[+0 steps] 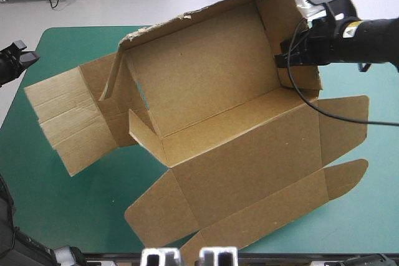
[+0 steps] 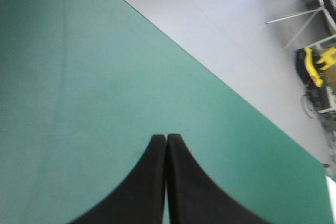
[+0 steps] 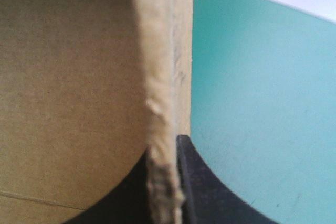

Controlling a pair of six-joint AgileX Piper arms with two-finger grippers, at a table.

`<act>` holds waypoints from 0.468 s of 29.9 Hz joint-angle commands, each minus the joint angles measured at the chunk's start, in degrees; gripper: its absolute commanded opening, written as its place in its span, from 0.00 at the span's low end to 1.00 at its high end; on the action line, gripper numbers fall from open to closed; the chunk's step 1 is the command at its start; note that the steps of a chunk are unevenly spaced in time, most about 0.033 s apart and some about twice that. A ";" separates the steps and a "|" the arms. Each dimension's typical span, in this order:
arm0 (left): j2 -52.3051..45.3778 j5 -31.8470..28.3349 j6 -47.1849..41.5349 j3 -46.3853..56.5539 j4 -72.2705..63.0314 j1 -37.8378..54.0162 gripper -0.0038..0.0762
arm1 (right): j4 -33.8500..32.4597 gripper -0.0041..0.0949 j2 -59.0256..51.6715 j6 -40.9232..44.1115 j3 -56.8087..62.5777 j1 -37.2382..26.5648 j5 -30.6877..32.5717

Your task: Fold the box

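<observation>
The brown box (image 1: 218,110) lies across the table's middle, its back and right walls raised and its lid and flaps spread flat toward the front. My right gripper (image 1: 288,54) is shut on the box's raised right wall. In the right wrist view that wall's edge (image 3: 160,103) stands pinched between the black fingers (image 3: 191,182). My left gripper (image 1: 22,54) hovers at the table's far left edge, away from the box. Its fingers (image 2: 166,145) are shut over bare teal-green cover with nothing between them.
The box's left flaps (image 1: 68,123) reach almost to the table's left edge. Bare teal-green cover (image 1: 68,197) shows at the front left and along the right side (image 1: 380,172). A black cable (image 1: 336,113) hangs from the right wrist across the box's right flap.
</observation>
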 commanded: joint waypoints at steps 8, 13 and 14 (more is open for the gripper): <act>-0.03 17.27 5.49 -1.99 -23.00 -8.81 0.03 | 2.52 0.02 -8.95 1.04 -4.70 -0.10 -8.38; -2.12 17.28 8.13 -1.99 -23.59 -17.22 0.03 | 2.46 0.02 -8.36 1.04 -2.98 -0.10 -15.17; -2.53 17.28 8.27 -1.99 -23.59 -18.74 0.03 | 2.18 0.02 -8.36 1.04 -2.59 -0.10 -16.37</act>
